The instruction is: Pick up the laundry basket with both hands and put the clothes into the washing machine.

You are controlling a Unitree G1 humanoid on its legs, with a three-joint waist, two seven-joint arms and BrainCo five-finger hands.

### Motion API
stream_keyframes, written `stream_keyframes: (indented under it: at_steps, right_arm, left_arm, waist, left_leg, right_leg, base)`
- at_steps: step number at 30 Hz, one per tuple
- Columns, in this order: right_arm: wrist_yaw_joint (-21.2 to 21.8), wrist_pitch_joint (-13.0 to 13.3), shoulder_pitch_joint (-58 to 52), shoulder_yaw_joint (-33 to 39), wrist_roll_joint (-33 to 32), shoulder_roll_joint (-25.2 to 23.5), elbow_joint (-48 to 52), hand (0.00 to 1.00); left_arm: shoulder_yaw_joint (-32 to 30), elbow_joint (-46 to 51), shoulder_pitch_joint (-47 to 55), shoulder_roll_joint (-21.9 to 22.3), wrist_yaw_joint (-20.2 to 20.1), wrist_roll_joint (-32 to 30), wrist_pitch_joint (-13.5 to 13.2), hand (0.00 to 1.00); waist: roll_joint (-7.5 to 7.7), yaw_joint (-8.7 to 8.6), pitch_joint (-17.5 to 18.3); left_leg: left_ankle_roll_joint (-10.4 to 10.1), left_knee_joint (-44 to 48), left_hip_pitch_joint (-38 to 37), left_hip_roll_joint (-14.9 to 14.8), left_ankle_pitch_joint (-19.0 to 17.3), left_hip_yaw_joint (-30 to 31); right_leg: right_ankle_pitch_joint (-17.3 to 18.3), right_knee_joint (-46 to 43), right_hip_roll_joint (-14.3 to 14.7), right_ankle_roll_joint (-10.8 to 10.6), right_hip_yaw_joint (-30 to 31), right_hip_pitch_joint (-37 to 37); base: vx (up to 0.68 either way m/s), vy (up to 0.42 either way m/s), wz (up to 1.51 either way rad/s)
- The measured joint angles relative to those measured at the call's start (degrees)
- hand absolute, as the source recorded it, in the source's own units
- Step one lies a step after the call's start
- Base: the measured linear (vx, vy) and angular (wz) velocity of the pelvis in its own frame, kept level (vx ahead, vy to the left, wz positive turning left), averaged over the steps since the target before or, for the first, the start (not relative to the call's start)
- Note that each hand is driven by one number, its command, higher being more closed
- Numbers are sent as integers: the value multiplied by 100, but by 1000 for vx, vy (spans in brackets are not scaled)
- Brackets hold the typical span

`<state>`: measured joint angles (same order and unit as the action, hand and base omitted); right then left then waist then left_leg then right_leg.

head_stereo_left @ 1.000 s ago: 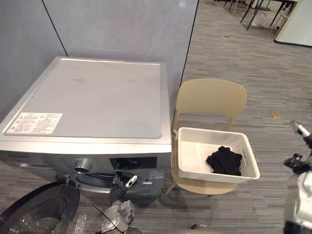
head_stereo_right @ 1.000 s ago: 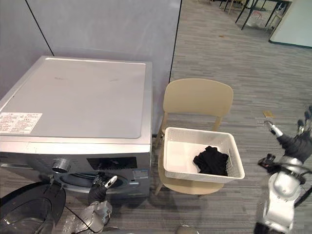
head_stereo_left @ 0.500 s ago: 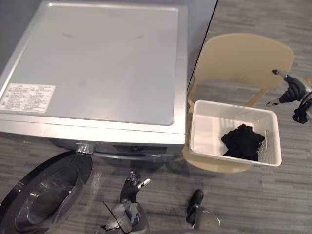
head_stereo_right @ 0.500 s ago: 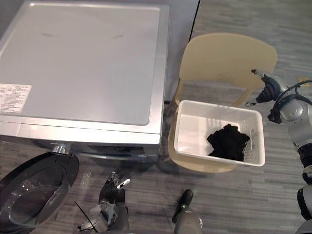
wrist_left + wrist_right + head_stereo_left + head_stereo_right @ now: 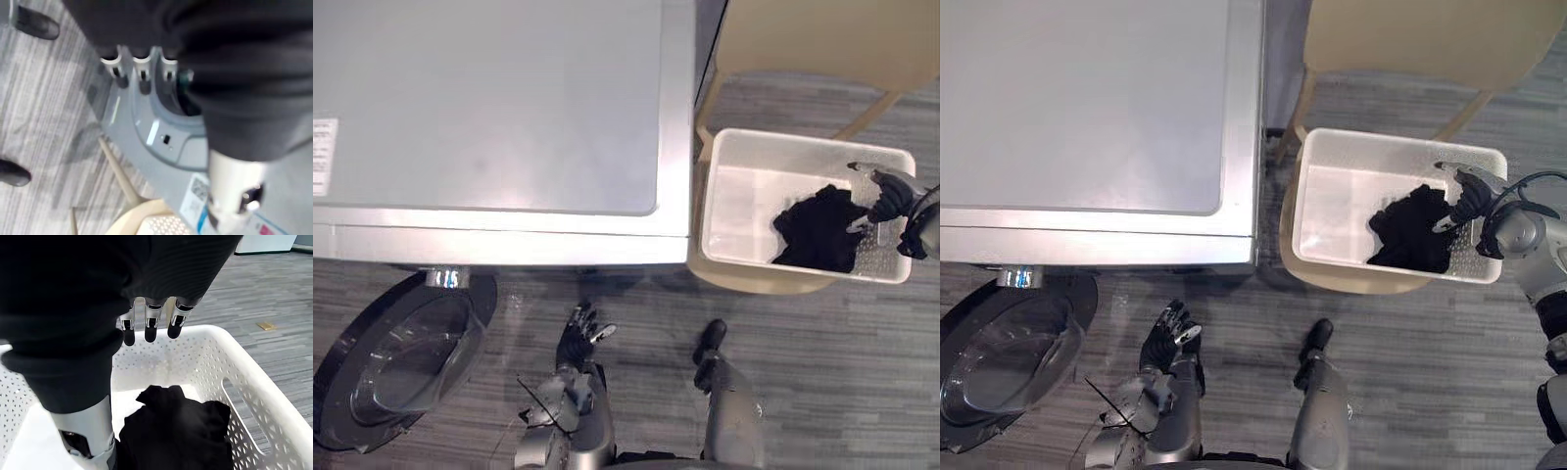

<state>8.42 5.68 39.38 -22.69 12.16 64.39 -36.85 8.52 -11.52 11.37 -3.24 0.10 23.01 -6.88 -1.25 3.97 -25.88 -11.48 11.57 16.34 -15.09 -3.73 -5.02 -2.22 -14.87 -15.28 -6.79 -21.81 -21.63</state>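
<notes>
While over basket (image 5: 1337,211) w/ clothes (image 5: 1410,230), R hand (image 5: 1469,196), fingers straight.

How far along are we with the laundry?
Done: the washer door hangs open. In hand: the right hand hovers open over the basket, above the black clothes; the left hand is open, low in front of the washer. Left: grip the basket on the chair with both hands, lift, empty it.
</notes>
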Motion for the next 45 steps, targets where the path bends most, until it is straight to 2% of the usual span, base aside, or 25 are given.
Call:
stream_keyframes:
  at_steps: [5,12,19,23,28,32,41,45]
  right_arm:
    - [-84,-17,83,10,23,-12,-258,0]
    - [-268,-195,460,14,-164,-143,-737,0]
    - [-704,-336,1420,34,-337,-157,-1371,0]
    - [-897,-376,1541,283,-464,-157,-1347,0]
    - [-970,-387,1410,759,-652,-199,-1048,0]
    - [-972,-416,929,1129,-790,-315,-718,0]
    - [-968,-374,133,1985,-992,-475,-187,0]
    - [-949,-377,147,2096,-1054,-464,-208,0]
  left_arm:
    - [-6,6,-87,-47,12,10,2,0]
    - [-11,-27,-138,-45,144,117,1,0]
    - [-18,-32,-234,-12,291,143,-6,0]
    - [-43,36,-385,148,401,166,-15,0]
    - [-224,380,-385,313,508,170,-24,0]
    - [-258,603,-385,343,533,239,-55,0]
    - [-664,787,-381,384,622,290,-58,0]
    - [-696,795,-380,357,632,295,-59,0]
  waist:
    - [-3,5,-80]
    - [-25,5,-102]
    - [-237,16,-215]
    - [-274,151,-238]
    - [-276,185,-240]
    - [-275,296,-240]
    - [-245,321,-251]
    - [-241,316,-250]
  left_leg:
    - [0,77,259,8,-1,18]
    - [1,245,584,24,-1,42]
    - [-15,255,1085,25,121,155]
    - [-48,221,1391,25,216,179]
    - [-73,115,1710,31,356,175]
    - [-106,98,1915,18,410,145]
    - [-91,145,2383,36,514,147]
    - [-110,146,2594,77,578,174]
  right_leg:
    - [21,-173,-38,34,27,-310]
    - [4,-314,-81,58,72,-639]
    - [-55,-351,-85,137,10,-1084]
    - [-58,-513,-131,142,-5,-1470]
    - [-14,-742,-209,209,-32,-1909]
    - [65,-1008,-272,316,-32,-2255]
    - [295,-1440,-490,391,-13,-2833]
    - [317,-1618,-543,423,-9,-3110]
  base:
    - [-103,-18,-1]
    - [-65,-9,-1]
    - [-31,-13,4]
    - [-5,-6,4]
    - [-14,-25,4]
    - [-16,-41,-1]
    - [-34,-42,8]
    - [-13,-33,5]
